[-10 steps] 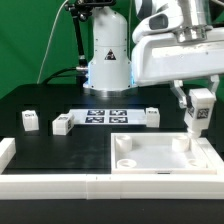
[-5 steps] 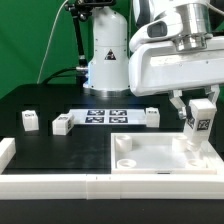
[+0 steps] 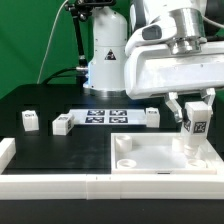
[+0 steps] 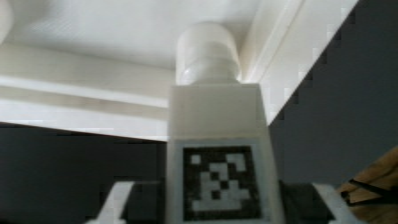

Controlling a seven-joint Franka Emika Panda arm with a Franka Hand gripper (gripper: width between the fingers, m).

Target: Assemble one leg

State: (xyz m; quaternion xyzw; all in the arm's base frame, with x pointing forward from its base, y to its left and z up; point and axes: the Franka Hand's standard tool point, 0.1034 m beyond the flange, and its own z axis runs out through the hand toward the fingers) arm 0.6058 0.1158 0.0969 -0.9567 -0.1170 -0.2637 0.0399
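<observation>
My gripper is shut on a leg, a small white block with a black-and-white tag. It holds the leg upright over the corner of the large white panel that is near and toward the exterior view's right, and the leg's lower end is at or near the socket there. In the wrist view the leg fills the middle between my fingers, its round peg pointing at the panel. I cannot tell whether the peg touches the socket.
Three more legs lie on the black table: one at the exterior view's left, one beside it, one behind the panel. The marker board lies between them. A white rail runs along the front edge.
My gripper has come down with the leg and shifted slightly to the exterior view's left, bringing the leg's lower end to the panel's corner. The loose legs have not moved.
</observation>
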